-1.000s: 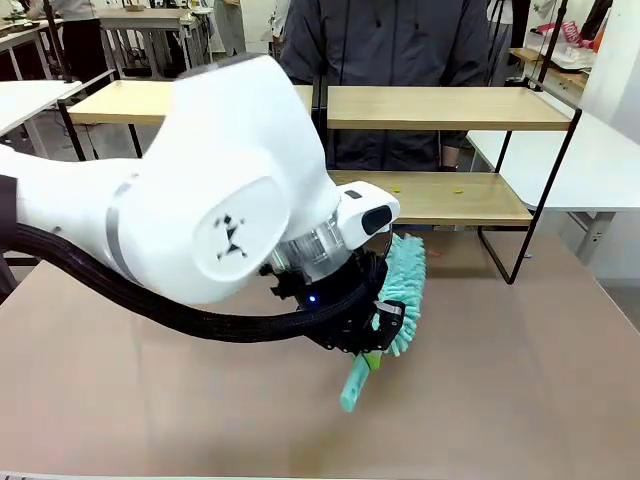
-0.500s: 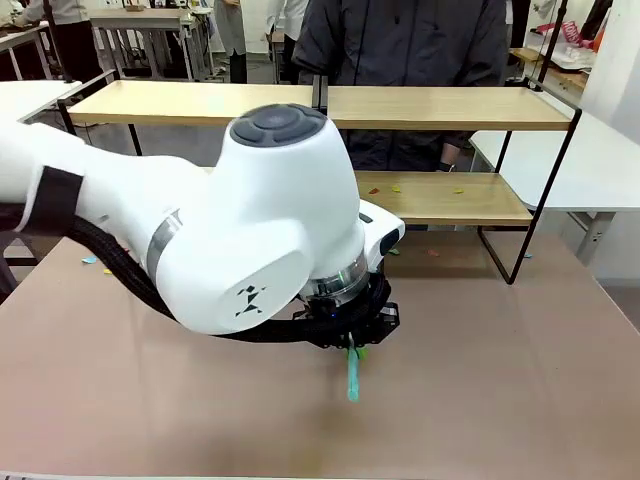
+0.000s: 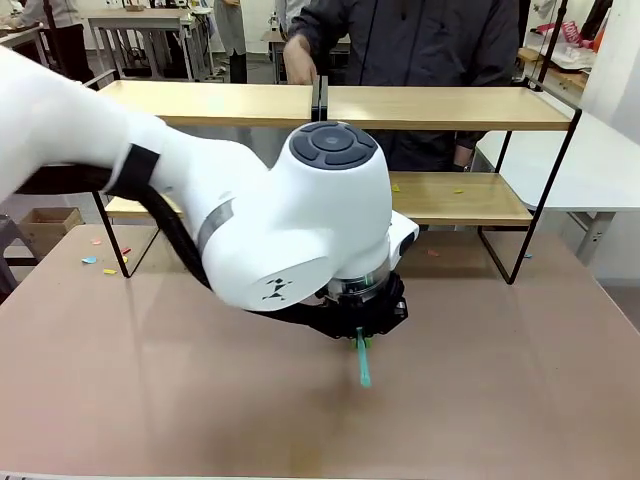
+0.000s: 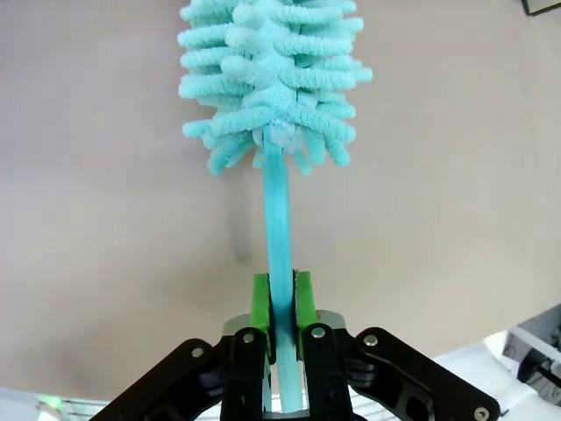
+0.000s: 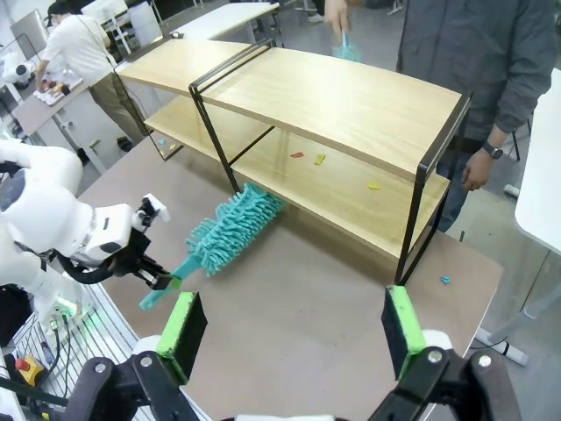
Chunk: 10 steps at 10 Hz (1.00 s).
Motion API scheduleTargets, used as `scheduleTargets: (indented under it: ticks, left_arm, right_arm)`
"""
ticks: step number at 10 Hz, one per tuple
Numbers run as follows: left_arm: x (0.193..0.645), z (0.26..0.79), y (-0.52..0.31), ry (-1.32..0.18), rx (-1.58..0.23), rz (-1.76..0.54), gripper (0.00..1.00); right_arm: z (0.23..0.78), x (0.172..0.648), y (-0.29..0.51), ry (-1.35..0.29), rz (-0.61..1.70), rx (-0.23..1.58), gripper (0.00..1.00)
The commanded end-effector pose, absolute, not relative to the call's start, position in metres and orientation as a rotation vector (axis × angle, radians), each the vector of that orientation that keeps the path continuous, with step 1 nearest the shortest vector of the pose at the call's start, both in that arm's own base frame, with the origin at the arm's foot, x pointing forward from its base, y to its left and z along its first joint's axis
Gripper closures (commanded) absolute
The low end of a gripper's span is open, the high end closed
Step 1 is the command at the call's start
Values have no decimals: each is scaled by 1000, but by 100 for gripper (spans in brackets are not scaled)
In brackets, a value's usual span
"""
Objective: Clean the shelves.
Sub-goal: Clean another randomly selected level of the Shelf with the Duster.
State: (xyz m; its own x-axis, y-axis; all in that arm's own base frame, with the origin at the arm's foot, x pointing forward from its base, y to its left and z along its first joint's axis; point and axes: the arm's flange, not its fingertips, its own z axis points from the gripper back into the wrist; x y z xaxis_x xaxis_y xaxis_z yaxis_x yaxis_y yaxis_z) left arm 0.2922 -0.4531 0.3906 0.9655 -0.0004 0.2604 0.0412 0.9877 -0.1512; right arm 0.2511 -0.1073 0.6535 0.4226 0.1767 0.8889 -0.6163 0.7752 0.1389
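Moved since a second ago: left arm [image 3: 300,220] has rolled over and swung toward the shelves [image 3: 440,108]. The duster [image 4: 267,79] head, then splayed beside the wrist, is now tucked under it in the front view, with the handle end poking toward the camera.

- left fingers [image 4: 263,303]: clamped tight on the duster handle, one green pad on each side of the stem, low over the desk [image 3: 520,380].
- right fingers [image 5: 186,331]: spread wide, nothing between them, high above the desk's near side.
- duster: teal, shaggy head on a thin handle. The head points at the shelves, its tip just beside the lower board near the divider; contact cannot be told.
- desk: beige top; desk scraps [image 3: 95,258], small and coloured, at its left near a frame leg.
- shelves: along the desk's far edge, two light wooden boards in a black frame with a centre divider. The lower board's right half carries shelf scraps [image 5: 320,160], red and yellow.
- person [image 3: 420,40]: dark jacket, standing behind the shelves. One hand [image 3: 298,52] is over the top board by the divider and holds a small teal item.
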Motion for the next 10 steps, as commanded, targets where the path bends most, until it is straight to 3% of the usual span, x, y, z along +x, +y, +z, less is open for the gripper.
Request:
scheduleTargets:
  ticks: [1, 3, 5, 10]
  left_arm:
    - [317, 380, -474, -279, -143, 33, 88]
    - [330, 375, -479, -270, -159, 27, 88]
    - [312, 380, -484, -236, -234, -130, 88]
    - [323, 371, -475, -243, -193, -15, 88]
  right_arm:
    - [655, 252, -107, -1026, 527, 499, 0]
    - [655, 252, -107, -1026, 527, 499, 0]
    - [655, 252, -107, -1026, 527, 499, 0]
    - [655, 252, -107, -1026, 527, 499, 0]
